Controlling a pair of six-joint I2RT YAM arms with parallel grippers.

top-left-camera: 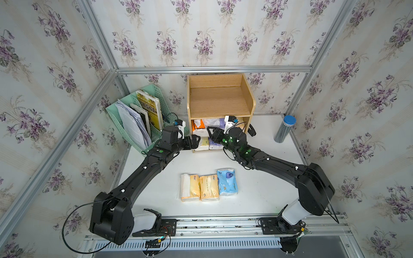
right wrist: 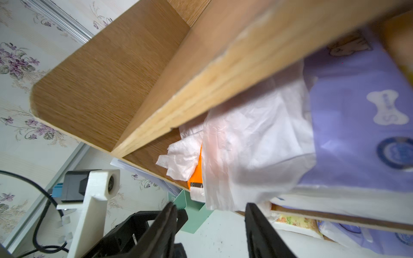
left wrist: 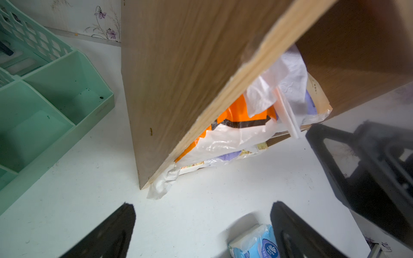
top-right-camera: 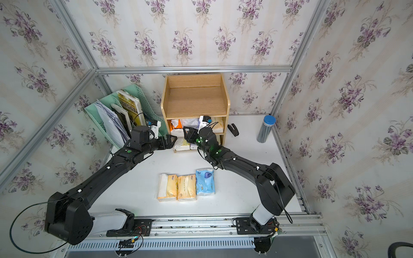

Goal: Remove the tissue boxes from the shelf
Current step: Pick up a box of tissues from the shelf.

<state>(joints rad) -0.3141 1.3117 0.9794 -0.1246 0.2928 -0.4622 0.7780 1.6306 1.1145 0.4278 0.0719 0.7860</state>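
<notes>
The wooden shelf (top-left-camera: 220, 98) (top-right-camera: 194, 100) stands at the back centre with its top tier bare. Its middle tier holds an orange tissue pack (top-left-camera: 197, 126) (left wrist: 241, 114), loose white wrap and a purple pack (right wrist: 357, 111). More packs (top-left-camera: 203, 143) lie in the bottom tier. Two peach packs (top-left-camera: 190, 187) (top-left-camera: 209, 187) and a light blue pack (top-left-camera: 226, 182) lie side by side on the table. My left gripper (top-left-camera: 196, 141) (left wrist: 203, 214) is open and empty beside the shelf's left front corner. Just in front of the middle tier, my right gripper (top-left-camera: 211, 135) (right wrist: 211, 210) is half open, with white wrap (right wrist: 245, 156) hanging at its fingertips.
A mint-green file rack (top-left-camera: 138, 116) with papers and a yellow book stands left of the shelf, close to my left arm. Right of the shelf are a black stapler (top-right-camera: 233, 129) and a striped cylinder with a blue lid (top-left-camera: 285, 129). Papered walls and an aluminium frame enclose the table.
</notes>
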